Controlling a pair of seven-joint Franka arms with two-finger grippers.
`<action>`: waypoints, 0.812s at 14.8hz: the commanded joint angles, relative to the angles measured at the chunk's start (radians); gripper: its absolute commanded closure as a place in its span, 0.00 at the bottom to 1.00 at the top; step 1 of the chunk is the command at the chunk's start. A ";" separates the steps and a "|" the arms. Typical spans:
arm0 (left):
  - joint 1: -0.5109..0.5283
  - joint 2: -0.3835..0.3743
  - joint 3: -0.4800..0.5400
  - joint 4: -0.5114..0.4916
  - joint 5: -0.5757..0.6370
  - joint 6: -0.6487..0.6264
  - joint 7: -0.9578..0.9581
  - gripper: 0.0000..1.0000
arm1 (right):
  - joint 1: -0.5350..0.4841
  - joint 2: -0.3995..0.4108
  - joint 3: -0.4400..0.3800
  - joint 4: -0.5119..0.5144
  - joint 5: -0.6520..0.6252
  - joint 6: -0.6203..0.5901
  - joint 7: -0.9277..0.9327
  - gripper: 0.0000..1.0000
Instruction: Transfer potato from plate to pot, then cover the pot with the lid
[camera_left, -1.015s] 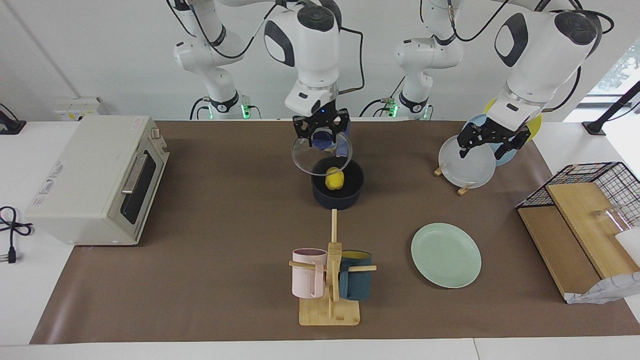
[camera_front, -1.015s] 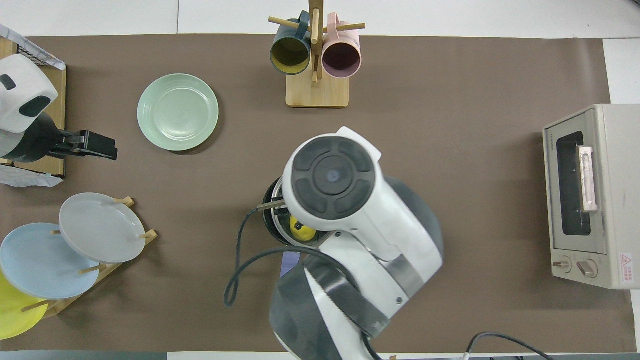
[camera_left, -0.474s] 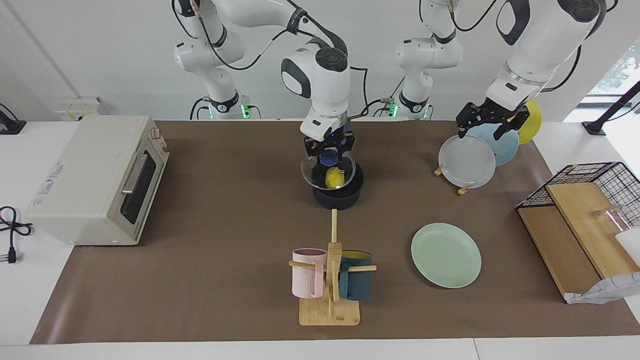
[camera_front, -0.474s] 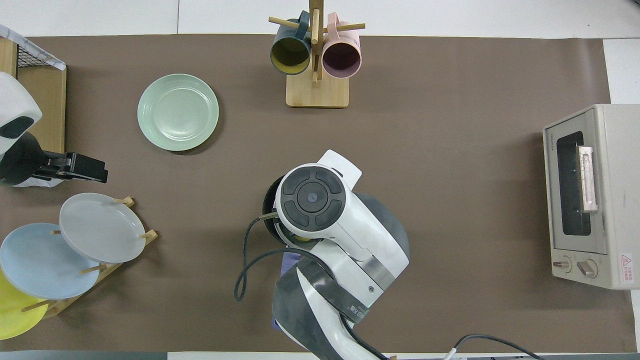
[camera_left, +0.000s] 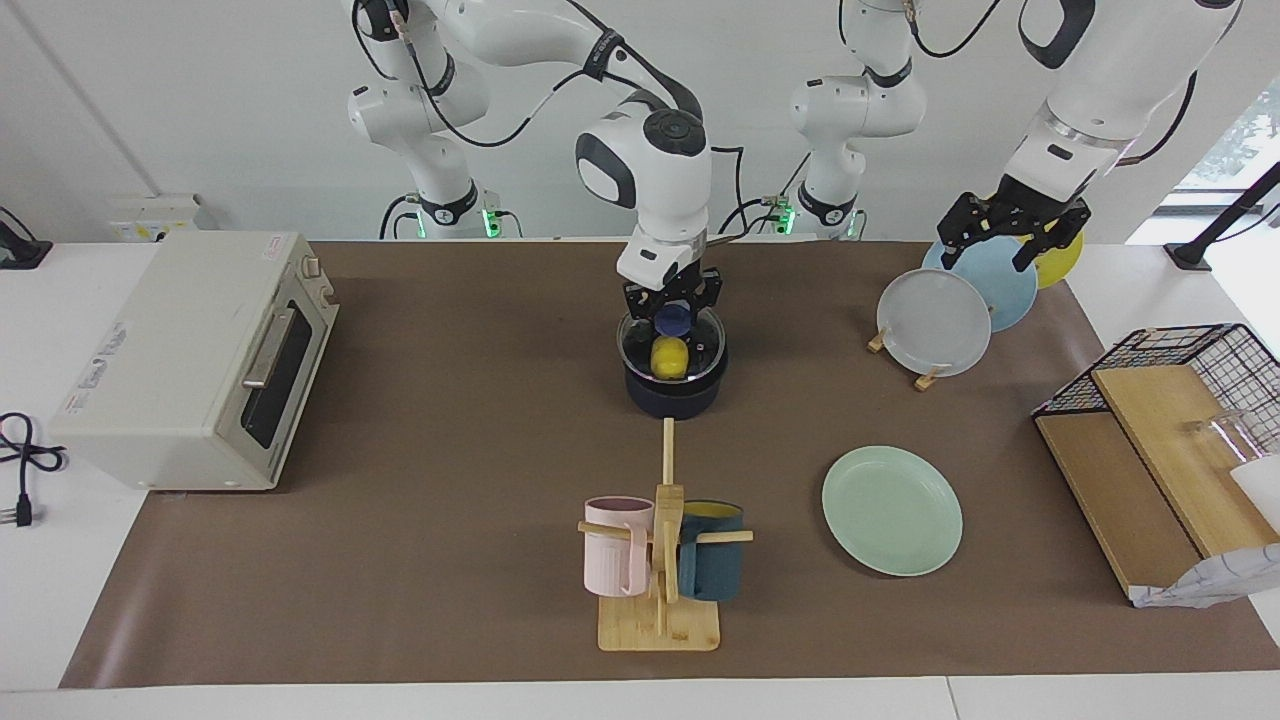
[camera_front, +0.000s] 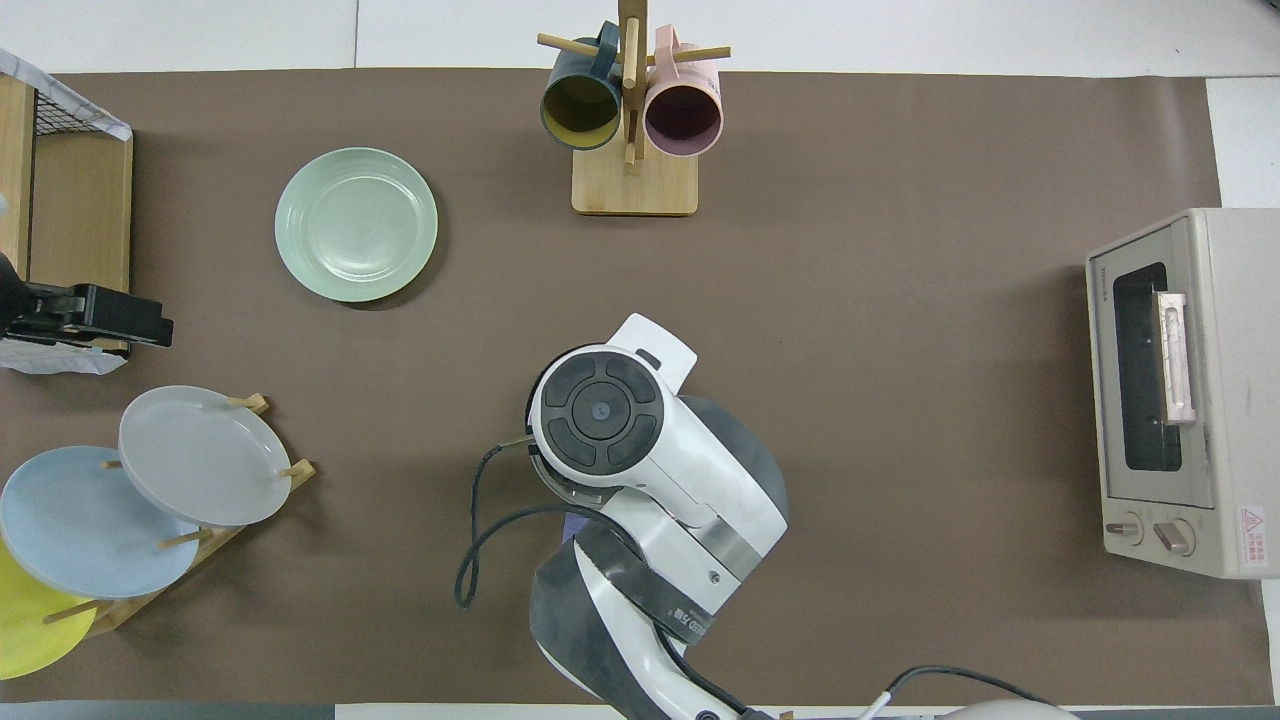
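The dark blue pot (camera_left: 675, 397) stands mid-table with the yellow potato (camera_left: 668, 357) inside it. My right gripper (camera_left: 673, 318) is shut on the blue knob of the glass lid (camera_left: 636, 346). It holds the lid level at the pot's rim, and the potato shows through the glass. In the overhead view the right arm covers the pot and the lid. The mint-green plate (camera_left: 892, 510) (camera_front: 356, 224) lies bare, farther from the robots, toward the left arm's end. My left gripper (camera_left: 1012, 228) (camera_front: 158, 330) is open and empty, raised near the plate rack.
A plate rack (camera_left: 950, 310) with grey, light blue and yellow plates stands at the left arm's end. A mug tree (camera_left: 660, 560) with a pink and a teal mug stands farther out than the pot. There is also a toaster oven (camera_left: 190, 355) and a wire basket (camera_left: 1170, 400).
My right gripper has lowered the tilted lid down to the pot's rim and levelled it. My left gripper has risen and drawn back near the plate rack.
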 joint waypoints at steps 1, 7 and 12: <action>-0.024 0.024 0.018 0.033 0.012 -0.034 0.004 0.00 | 0.011 0.004 0.003 -0.003 -0.051 0.018 0.038 1.00; -0.022 0.024 0.013 0.021 0.013 -0.022 -0.003 0.00 | 0.009 0.007 0.003 -0.017 -0.062 0.058 0.059 1.00; -0.022 0.017 0.013 0.019 0.013 -0.020 0.000 0.00 | 0.009 0.005 0.001 -0.032 -0.062 0.083 0.061 1.00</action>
